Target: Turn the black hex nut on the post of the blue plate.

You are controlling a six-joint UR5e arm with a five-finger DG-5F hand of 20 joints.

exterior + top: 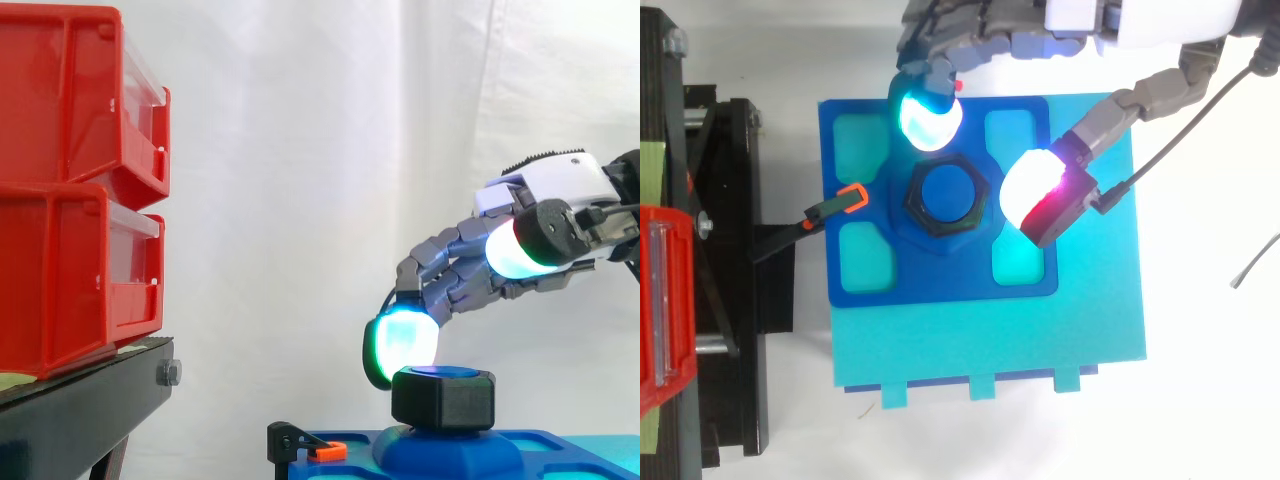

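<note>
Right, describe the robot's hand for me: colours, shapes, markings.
The hand has grey, segmented fingers on a white shell with black fittings. Its fingertips are thick rounded pads that glow: one cyan-green, another white shading to red.

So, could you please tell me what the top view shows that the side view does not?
From the top: the black hex nut rings the blue post, and four pockets sit in the blue plate. From the side: heights, with one fingertip down by the nut's top edge and another fingertip well above it. Both: the hand, nut, plate and orange-tipped clamp.
</note>
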